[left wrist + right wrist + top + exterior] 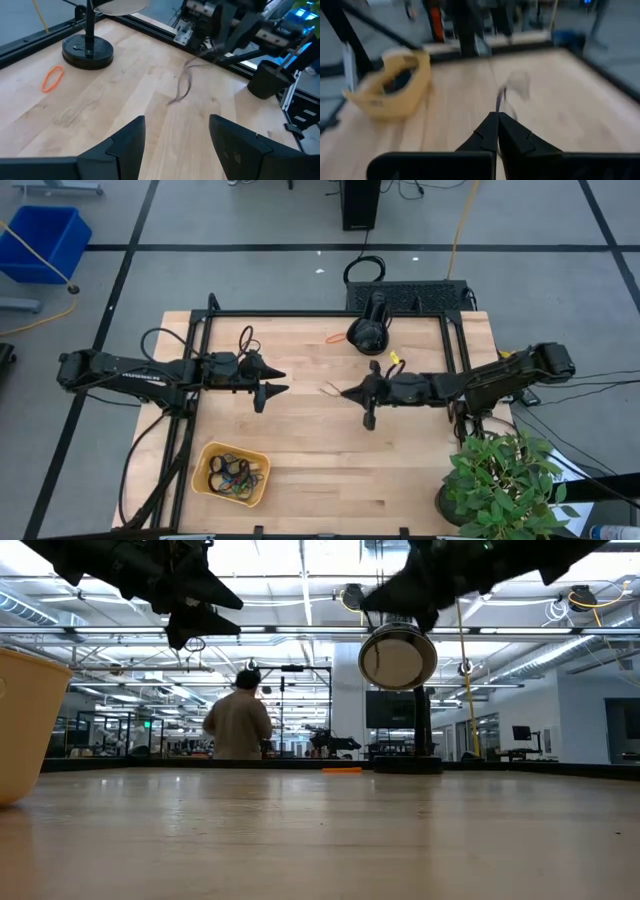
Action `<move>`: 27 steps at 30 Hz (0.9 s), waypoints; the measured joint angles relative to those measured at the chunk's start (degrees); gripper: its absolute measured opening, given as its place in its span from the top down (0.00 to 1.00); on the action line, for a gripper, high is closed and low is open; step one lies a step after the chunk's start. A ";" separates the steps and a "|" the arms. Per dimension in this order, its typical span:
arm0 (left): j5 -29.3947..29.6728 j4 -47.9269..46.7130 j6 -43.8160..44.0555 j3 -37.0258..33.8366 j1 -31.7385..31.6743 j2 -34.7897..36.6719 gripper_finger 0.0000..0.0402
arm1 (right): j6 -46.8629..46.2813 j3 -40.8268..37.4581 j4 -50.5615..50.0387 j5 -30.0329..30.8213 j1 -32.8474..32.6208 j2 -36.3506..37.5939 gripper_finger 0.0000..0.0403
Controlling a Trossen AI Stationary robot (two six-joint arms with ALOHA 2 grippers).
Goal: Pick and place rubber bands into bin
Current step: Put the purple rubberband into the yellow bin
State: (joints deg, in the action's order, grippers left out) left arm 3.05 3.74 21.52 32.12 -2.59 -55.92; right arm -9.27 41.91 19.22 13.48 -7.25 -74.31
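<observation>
Centre of high view: right gripper (345, 391) pinched shut on brown rubber band (184, 85), dangling limp, light, slippery; best pinched mid-strand. Left gripper (282, 381) parted, empty. Lower left: bin (206, 480), bands inside.

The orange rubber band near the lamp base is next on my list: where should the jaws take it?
The orange rubber band lies flat as an open loop, clear of the lamp base. Probably come straight down and pinch one strand of the loop.
</observation>
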 joint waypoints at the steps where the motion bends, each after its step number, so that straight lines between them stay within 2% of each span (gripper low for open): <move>1: 0.00 -0.02 0.01 0.00 0.00 0.00 0.43 | 1.12 -0.02 2.76 -0.03 0.00 -0.15 1.00; 5: 0.00 -0.01 0.00 0.00 0.00 0.00 0.43 | 4.19 0.04 11.33 -0.18 0.00 0.02 1.00; 11: 0.22 4.05 0.51 0.02 0.93 -2.08 0.43 | 4.42 0.02 11.79 -0.22 0.00 -0.05 1.00; 14: 0.35 9.87 -4.20 0.02 2.49 -5.89 0.43 | 4.41 0.02 10.75 -1.04 0.00 -0.04 1.00; 19: 5.44 20.42 -11.51 0.02 4.77 -13.53 0.43 | 3.90 0.02 10.49 -1.73 0.00 0.01 1.00; 23: 11.03 26.45 -15.30 0.11 6.07 -18.44 0.43 | 3.67 0.02 9.27 -1.75 0.00 -0.01 1.00; 27: 11.93 29.96 -16.50 1.74 6.67 -23.35 0.43 | 2.46 0.02 7.58 -2.25 0.00 -0.02 1.00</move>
State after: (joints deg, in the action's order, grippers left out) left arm 14.98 33.71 5.02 33.86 4.08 -79.27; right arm -6.80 41.93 26.79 11.22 -7.25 -74.33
